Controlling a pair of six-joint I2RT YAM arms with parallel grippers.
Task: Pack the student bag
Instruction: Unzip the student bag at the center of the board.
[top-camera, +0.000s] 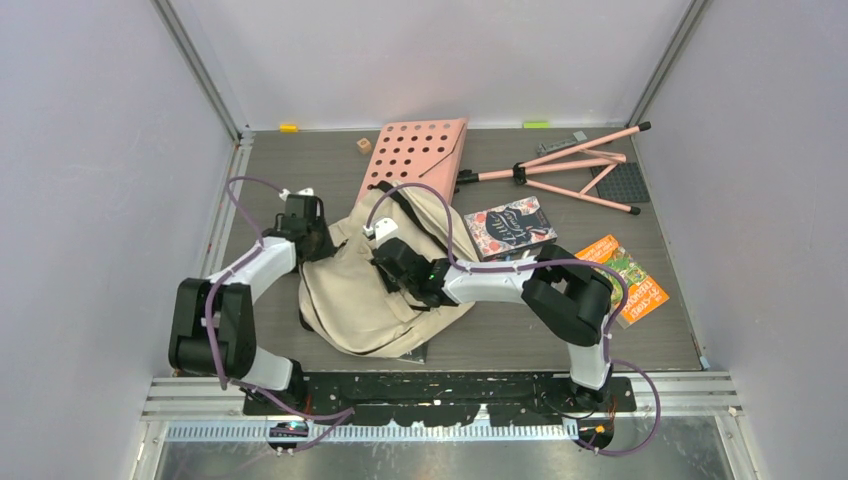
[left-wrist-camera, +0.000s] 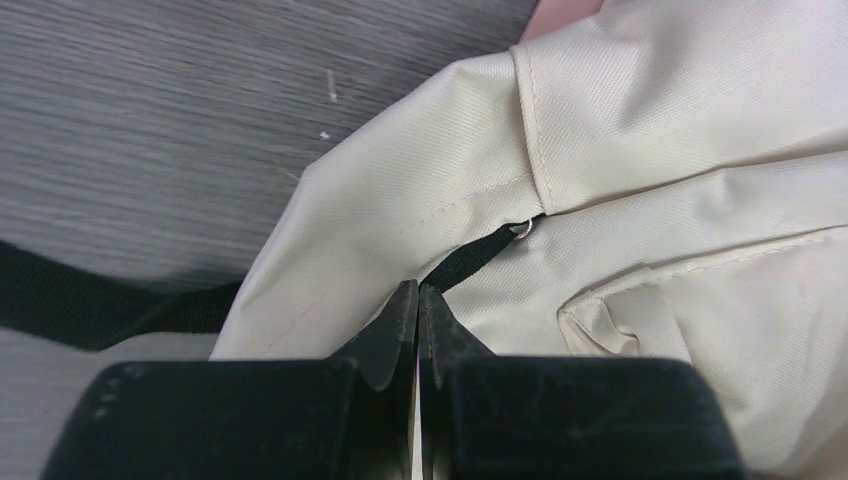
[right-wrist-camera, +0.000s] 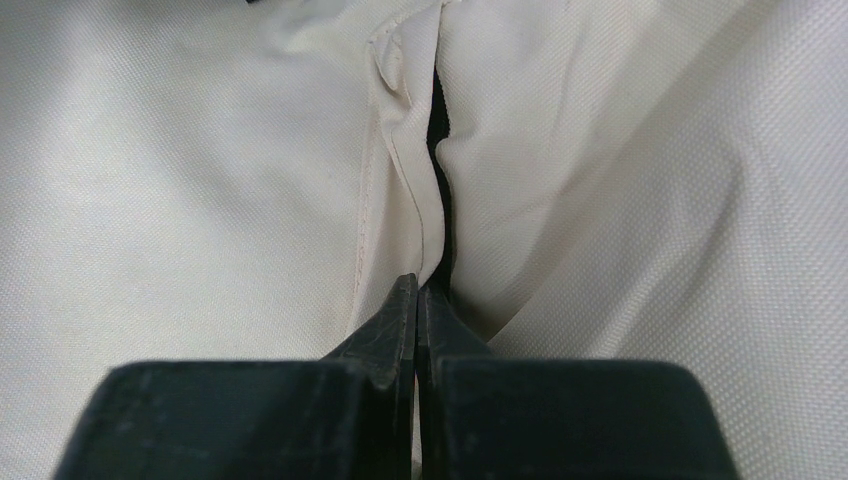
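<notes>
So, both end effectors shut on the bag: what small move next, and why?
Probably ease the left end effector and right end effector apart: they pinch the zipper pull and the fabric edge of the student bag, its opening only a dark slit, the floral book outside.

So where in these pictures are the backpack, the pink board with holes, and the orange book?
student bag (top-camera: 350, 300), top view, on the cream fabric of its near half.
pink perforated board (top-camera: 415, 155), top view, on its holed face.
orange book (top-camera: 640, 285), top view, on its cover.
</notes>
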